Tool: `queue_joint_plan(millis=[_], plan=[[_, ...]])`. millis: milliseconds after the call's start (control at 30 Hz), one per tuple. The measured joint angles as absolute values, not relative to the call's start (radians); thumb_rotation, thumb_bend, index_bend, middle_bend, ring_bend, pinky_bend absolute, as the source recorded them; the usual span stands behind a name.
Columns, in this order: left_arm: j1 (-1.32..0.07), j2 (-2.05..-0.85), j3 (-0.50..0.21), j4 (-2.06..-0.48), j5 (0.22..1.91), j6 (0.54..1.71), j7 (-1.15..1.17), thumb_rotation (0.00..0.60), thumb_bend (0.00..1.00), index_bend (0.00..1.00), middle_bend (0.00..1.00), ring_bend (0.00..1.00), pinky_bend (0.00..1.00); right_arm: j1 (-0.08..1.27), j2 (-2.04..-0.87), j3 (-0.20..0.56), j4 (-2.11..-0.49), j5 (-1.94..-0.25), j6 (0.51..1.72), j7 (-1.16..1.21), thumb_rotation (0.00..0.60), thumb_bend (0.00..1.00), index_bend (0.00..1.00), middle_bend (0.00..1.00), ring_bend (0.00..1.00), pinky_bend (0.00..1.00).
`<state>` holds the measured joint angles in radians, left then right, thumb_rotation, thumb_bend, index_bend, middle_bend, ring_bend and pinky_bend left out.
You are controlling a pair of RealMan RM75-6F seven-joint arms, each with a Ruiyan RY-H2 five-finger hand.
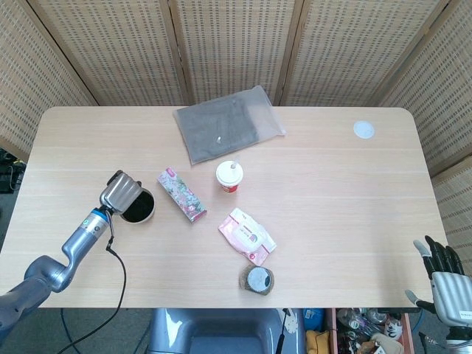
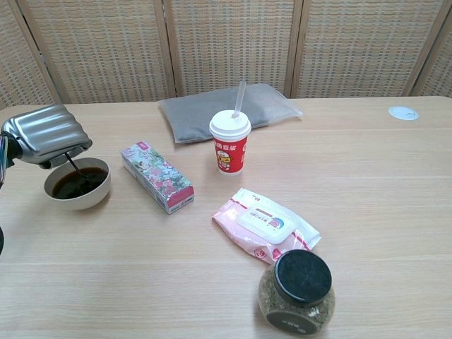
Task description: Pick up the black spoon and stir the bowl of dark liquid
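The left hand (image 2: 46, 134) hangs over the bowl of dark liquid (image 2: 78, 186) at the left side of the table (image 2: 367, 212), pinching the black spoon (image 2: 75, 168) — its tip dips into the liquid. The right hand (image 1: 442, 274) sits off the near right corner, fingers spread, holding nothing.

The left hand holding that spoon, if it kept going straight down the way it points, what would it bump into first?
Most likely the bowl: the left hand hangs right above it, with the black spoon already dipping into the dark liquid. Exact depth is hard to judge.
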<state>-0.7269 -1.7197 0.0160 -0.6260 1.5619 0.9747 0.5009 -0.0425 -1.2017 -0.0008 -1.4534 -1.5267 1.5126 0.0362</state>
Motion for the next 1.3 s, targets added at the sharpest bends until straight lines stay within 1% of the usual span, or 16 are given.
queue_joint_plan(millis=[300,600,900,1133,1300], plan=[[-0.701,-1.68,0.042,-0.683,1.588,1.025,0.472,0.6,0.41,0.72,0.82,0.72,0.73,-0.04,-1.205,-0.001,-1.449,-1.531,1.511,0.041,0.6,0.09,0.08,0.09,0.0,0.0],[-0.708,-1.667,0.039,-0.729,1.592,1.024,0.494,0.6,0.41,0.72,0.82,0.72,0.73,-0.042,-1.206,-0.001,-1.444,-1.528,1.513,0.045,0.6,0.09,0.08,0.09,0.0,0.0],[-0.748,-1.716,0.012,-0.675,1.57,0.966,0.523,0.6,0.41,0.72,0.82,0.72,0.73,-0.045,-1.201,0.0,-1.447,-1.525,1.517,0.042,0.6,0.09,0.08,0.09,0.0,0.0],[-0.761,-1.742,0.005,-0.624,1.562,0.953,0.525,0.6,0.41,0.72,0.82,0.72,0.73,-0.046,-1.199,0.0,-1.457,-1.526,1.518,0.031,0.6,0.09,0.08,0.09,0.0,0.0],[-0.749,-1.736,0.012,-0.613,1.559,0.956,0.503,0.6,0.41,0.72,0.82,0.72,0.73,-0.043,-1.197,0.0,-1.462,-1.527,1.516,0.027,0.6,0.09,0.08,0.09,0.0,0.0]])
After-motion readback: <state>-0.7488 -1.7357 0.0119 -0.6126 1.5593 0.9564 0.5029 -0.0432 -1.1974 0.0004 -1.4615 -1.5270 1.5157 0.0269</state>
